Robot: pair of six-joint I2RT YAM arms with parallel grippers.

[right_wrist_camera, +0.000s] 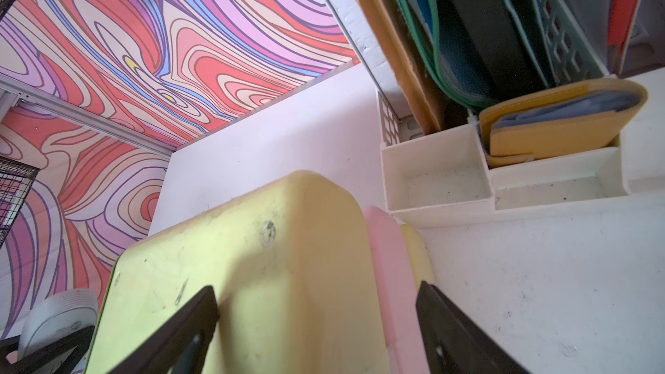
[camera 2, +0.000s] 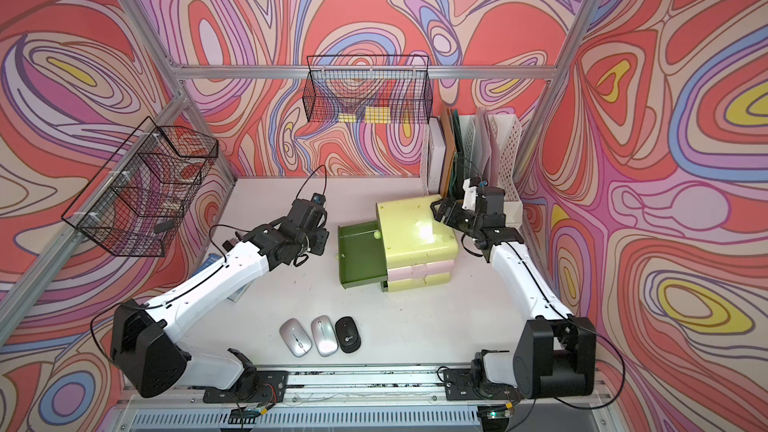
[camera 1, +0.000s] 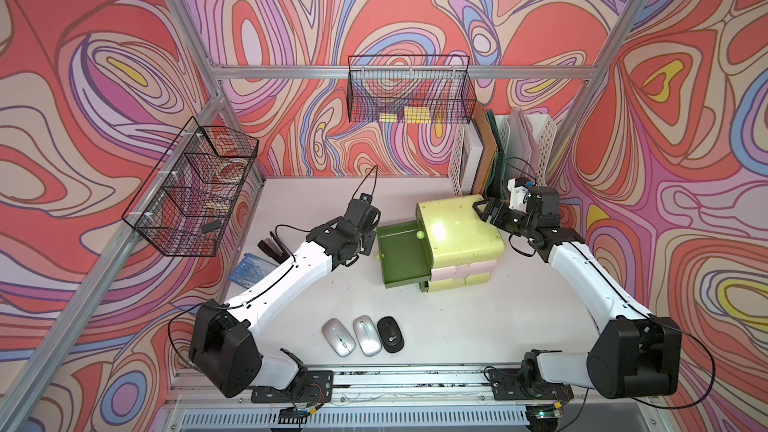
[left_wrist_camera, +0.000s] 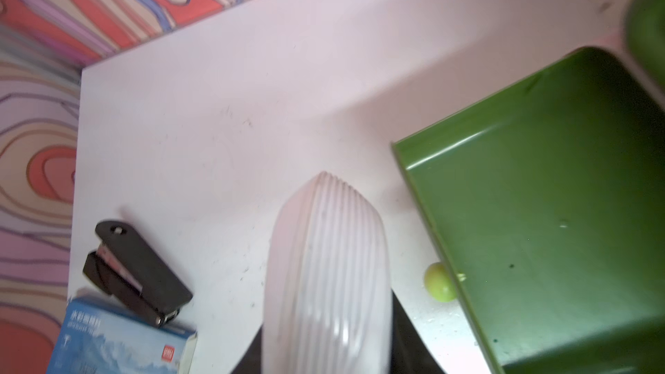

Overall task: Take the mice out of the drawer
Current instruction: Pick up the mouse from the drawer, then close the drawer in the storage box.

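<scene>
Top views: high over the front edge of the table (camera 1: 457, 317), facing down and forward, far; both share the whole scene.
Left wrist: close behind left gripper (left_wrist_camera: 325, 350), facing drawer (left_wrist_camera: 539, 210) beside it.
Right wrist: close behind right gripper (right_wrist_camera: 318, 332), over cabinet (right_wrist_camera: 234, 264); shares white mouse (right_wrist_camera: 57, 314) with left wrist.

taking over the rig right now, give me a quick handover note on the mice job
Left end effector: shut on the white mouse, beside the open green drawer.
Right end effector: open, holding nothing, at the back corner of the yellow drawer unit.
Done: end silver mouse, middle silver mouse and black mouse lie in a row at the table front.
Left: set the white mouse down. The visible drawer floor shows no mice; the part under the unit is hidden.
</scene>
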